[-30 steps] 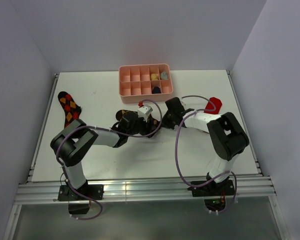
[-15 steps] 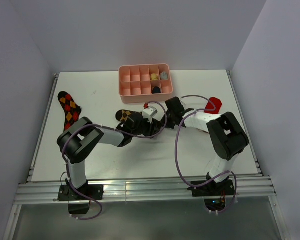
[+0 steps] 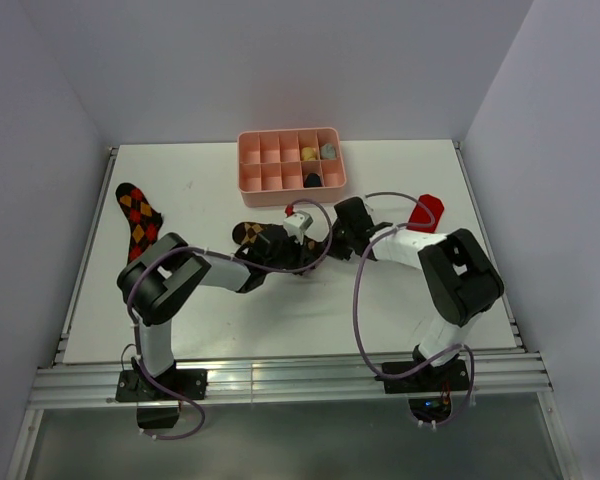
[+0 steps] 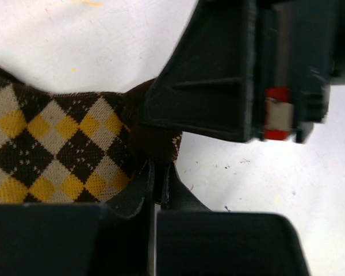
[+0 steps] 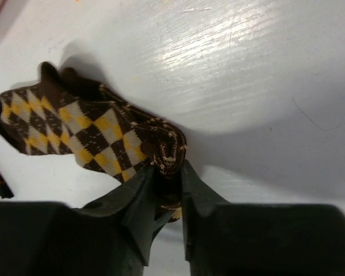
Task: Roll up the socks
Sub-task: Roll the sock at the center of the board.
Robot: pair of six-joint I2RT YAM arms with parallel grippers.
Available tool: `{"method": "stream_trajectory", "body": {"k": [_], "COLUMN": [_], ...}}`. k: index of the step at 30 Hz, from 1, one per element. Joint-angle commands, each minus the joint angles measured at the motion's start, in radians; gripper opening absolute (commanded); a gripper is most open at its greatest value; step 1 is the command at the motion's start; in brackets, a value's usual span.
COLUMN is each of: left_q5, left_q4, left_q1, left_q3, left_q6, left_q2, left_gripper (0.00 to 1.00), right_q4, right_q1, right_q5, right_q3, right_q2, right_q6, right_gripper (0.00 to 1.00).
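The black and tan argyle sock (image 3: pixel 254 233) lies mid-table, its near end rolled into a small bunch (image 5: pixel 168 150). My left gripper (image 4: pixel 159 176) is shut on a dark edge of this sock (image 4: pixel 52 149). In the top view it sits at the sock's right end (image 3: pixel 298 256). My right gripper (image 5: pixel 169 175) faces it, jaws slightly apart with the rolled end between the fingers. Its black body (image 4: pixel 236 69) looms in the left wrist view. The red-orange argyle sock (image 3: pixel 137 214) lies flat at the far left. The red sock (image 3: pixel 426 211) lies at the right.
A pink compartment tray (image 3: pixel 261 160) stands at the back centre, with small items in three right-hand cells. Both forearms cross the table's middle, and purple cables loop over them. White walls close the table on three sides.
My left gripper has slid in to the sock's rolled end and closed on it. My right gripper's jaws, clamped before, have parted a little.
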Motion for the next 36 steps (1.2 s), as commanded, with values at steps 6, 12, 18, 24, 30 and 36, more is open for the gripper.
{"method": "stream_trajectory", "body": {"k": [6, 12, 18, 24, 30, 36], "left_q5": [0.181, 0.27, 0.294, 0.316, 0.328, 0.351], "left_q4": [0.04, 0.045, -0.01, -0.018, -0.015, -0.01], "left_q1": [0.099, 0.142, 0.148, 0.157, 0.17, 0.174], "left_q3": [-0.062, -0.043, -0.003, 0.001, -0.003, 0.003], "left_q6": [-0.226, -0.297, -0.307, -0.338, -0.36, -0.375], "left_q2": [0.06, 0.108, 0.128, 0.138, 0.14, 0.154], "left_gripper": [0.0, 0.0, 0.0, 0.0, 0.0, 0.0], "right_q4": [0.26, 0.435, 0.541, 0.687, 0.768, 0.807], "right_q1": [-0.029, -0.062, -0.078, -0.113, -0.131, -0.139], "right_q5": [-0.114, -0.165, -0.177, -0.215, -0.229, -0.249], "right_q3": [-0.163, -0.27, -0.33, -0.393, -0.433, -0.431], "right_q2": [-0.169, -0.209, -0.179, -0.123, -0.097, -0.051], "right_q6": [-0.019, -0.022, -0.018, 0.016, 0.025, 0.031], "right_gripper": [0.36, 0.41, 0.47, 0.51, 0.49, 0.47]}}
